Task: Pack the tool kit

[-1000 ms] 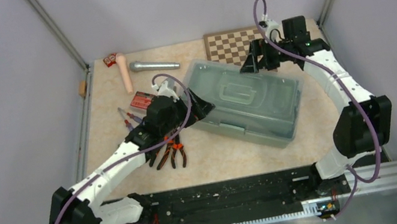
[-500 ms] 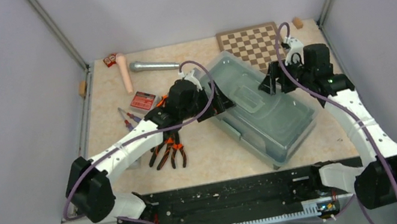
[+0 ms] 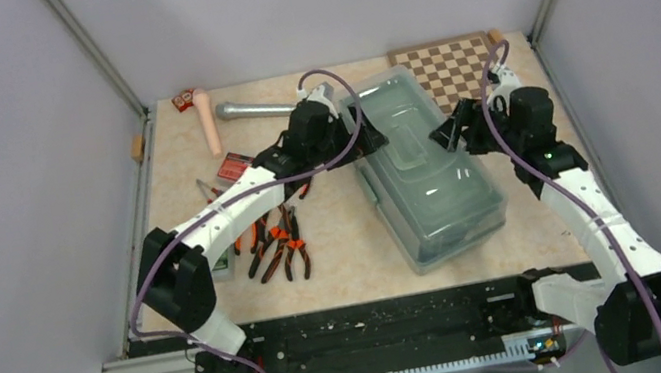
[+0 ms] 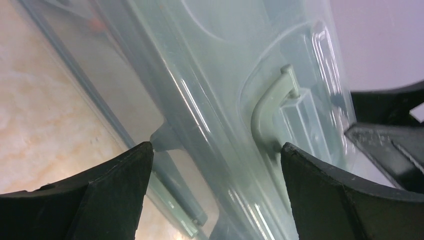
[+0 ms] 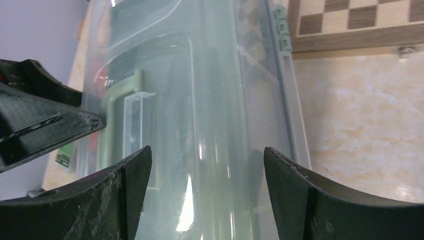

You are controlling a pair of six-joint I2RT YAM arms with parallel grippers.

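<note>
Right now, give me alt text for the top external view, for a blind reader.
From above: a sage-green toolbox, translucent lid shut, sits on a beige table with the left arm and right arm stretched to it from either side. Orange-handled pliers lie to its left; a chessboard and silver microphone lie beyond.

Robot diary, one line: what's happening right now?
toolbox: closed | left fingers: open, at its left side | right fingers: open, at its right side | pliers: outside, on table

Sage-green toolbox point(image 3: 427, 180), translucent lid closed, laid flat, long axis 11-to-5 o'clock. Orange-black pliers point(image 3: 281, 250) spread at its 8 o'clock; red box point(image 3: 232, 167) at 10 o'clock.
</note>
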